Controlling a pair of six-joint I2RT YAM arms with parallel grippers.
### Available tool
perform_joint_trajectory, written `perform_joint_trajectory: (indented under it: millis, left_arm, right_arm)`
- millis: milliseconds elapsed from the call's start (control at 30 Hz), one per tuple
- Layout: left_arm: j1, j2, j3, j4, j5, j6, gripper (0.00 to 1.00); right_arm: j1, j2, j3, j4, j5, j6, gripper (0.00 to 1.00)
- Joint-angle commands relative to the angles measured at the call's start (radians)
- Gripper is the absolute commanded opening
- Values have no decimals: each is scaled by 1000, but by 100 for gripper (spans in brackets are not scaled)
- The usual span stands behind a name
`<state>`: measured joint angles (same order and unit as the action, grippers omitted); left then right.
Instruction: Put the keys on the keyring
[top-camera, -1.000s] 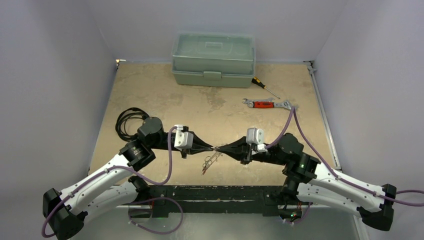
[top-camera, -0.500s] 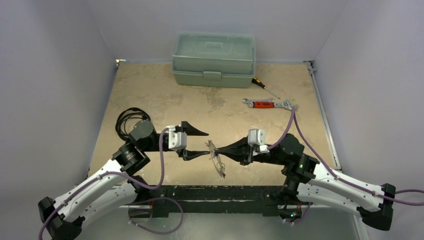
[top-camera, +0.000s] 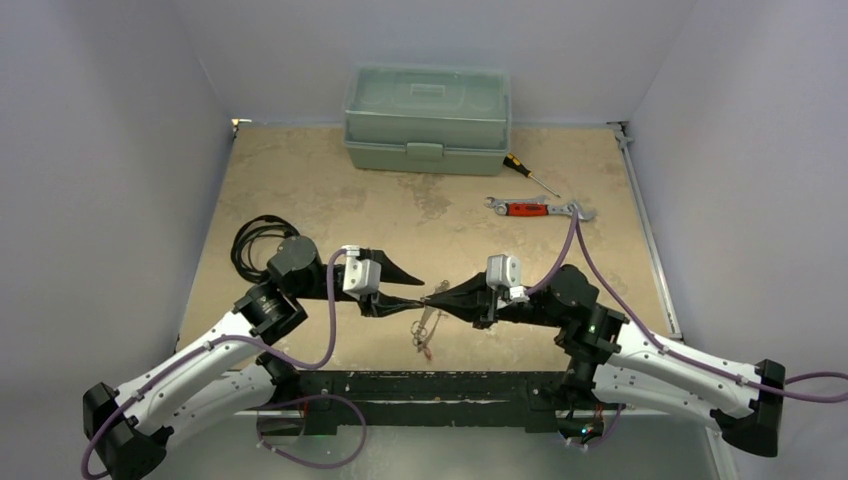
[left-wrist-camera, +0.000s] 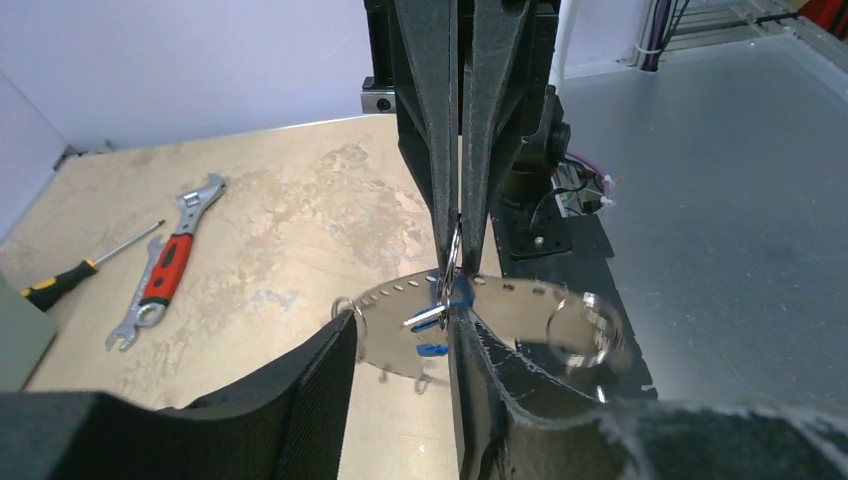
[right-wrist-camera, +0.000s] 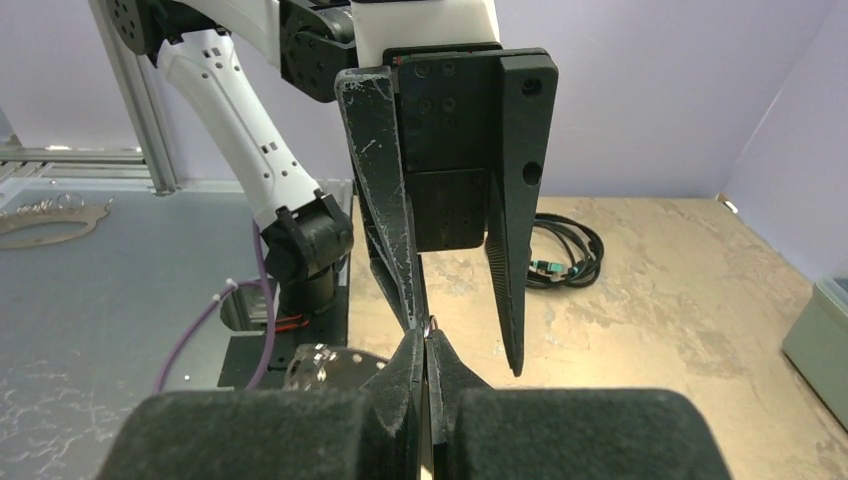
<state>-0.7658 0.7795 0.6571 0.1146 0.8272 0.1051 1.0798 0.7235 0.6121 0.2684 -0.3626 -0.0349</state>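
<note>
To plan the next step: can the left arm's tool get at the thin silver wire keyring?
Probably yes: the open left tool is beside the thin silver wire keyring, held up by the right tool; nothing lies between.

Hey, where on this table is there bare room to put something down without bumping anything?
The widest bare patch runs from the toolbox toward the near edge, bordered left by the coiled black cable and right by the wrench. Crowded: the near middle, where the left tool and right tool meet at the keyring.
</note>
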Motion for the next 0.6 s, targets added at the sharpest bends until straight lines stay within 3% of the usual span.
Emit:
perform_joint_trajectory:
  millis: [0, 367, 567]
  left_arm:
    - [1, 6, 24, 50, 48, -34, 37]
    - [3, 1, 22, 54, 51, -36, 38]
    - [3, -6, 24, 53, 36, -47, 52]
  right_arm:
    - [0, -1, 8, 90, -24, 10, 0]
    - [0, 11, 2, 88, -8, 5, 0]
    - [0, 30, 1, 86, -4, -2, 0]
